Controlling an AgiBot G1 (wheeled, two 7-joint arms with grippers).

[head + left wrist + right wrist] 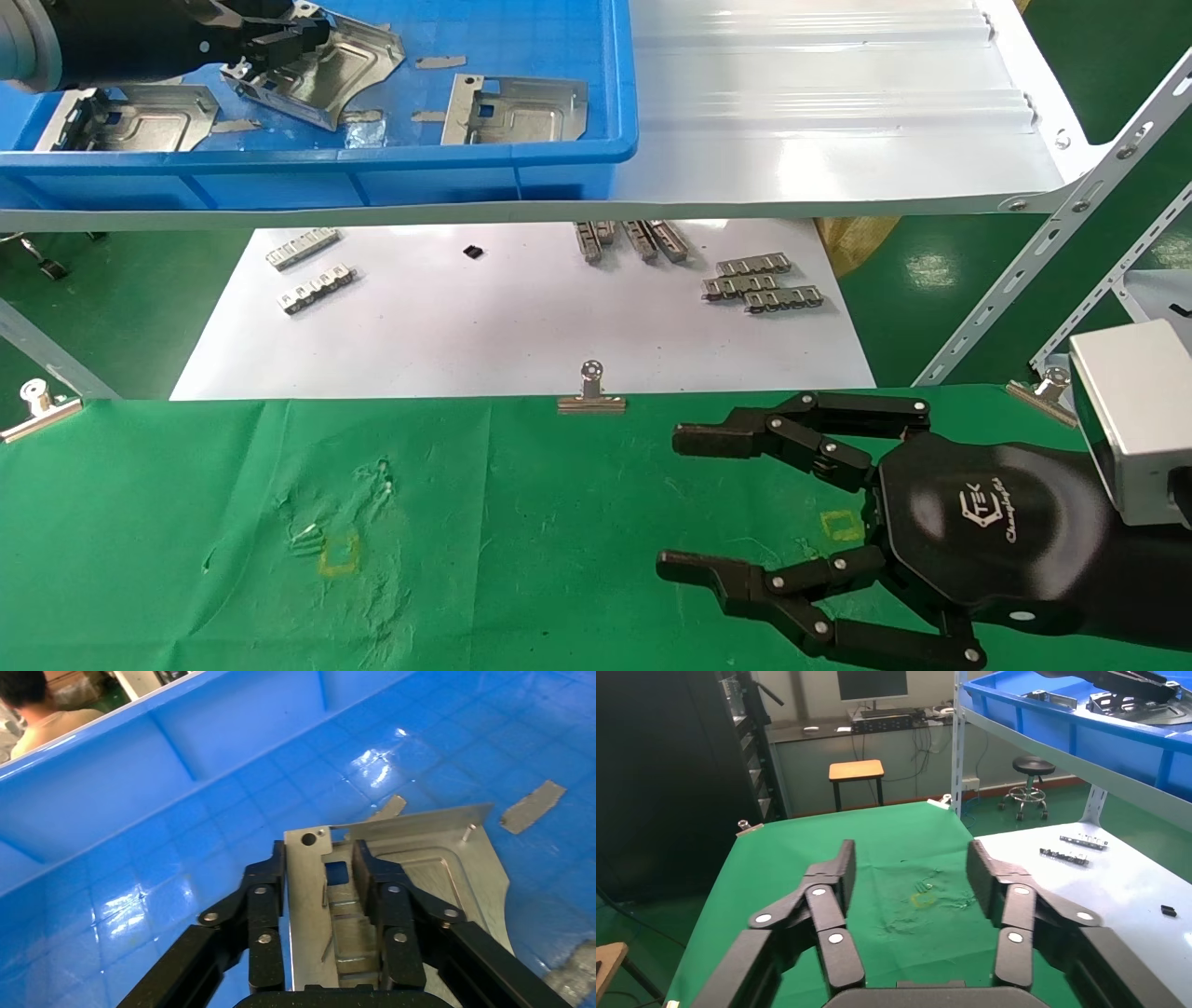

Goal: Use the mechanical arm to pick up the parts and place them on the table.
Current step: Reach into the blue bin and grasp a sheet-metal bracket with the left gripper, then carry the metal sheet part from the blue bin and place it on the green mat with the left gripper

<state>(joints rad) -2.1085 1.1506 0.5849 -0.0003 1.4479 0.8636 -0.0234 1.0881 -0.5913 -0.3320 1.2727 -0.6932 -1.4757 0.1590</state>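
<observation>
My left gripper (272, 51) reaches into the blue bin and is open around the upturned holed flange of a silvery part (349, 65), which sits tilted in the bin. In the left wrist view the black fingers (266, 896) stand apart on both sides of the flange at the gripper (320, 859), and the part's embossed plate (439, 864) extends beyond. Two more parts lie in the bin, one at the left (154, 116) and one at the right (521, 107). My right gripper (669, 501) hangs open and empty over the green table (186, 522); it also shows in the right wrist view (911, 862).
The blue bin (372, 177) stands on a glossy white shelf board (819, 121). Below, a white sheet (521, 326) carries small toothed strips (759, 284). Binder clips (590, 391) edge the cloth. Yellow squares (339, 554) mark it. Slanted shelf struts (1024, 270) stand at the right.
</observation>
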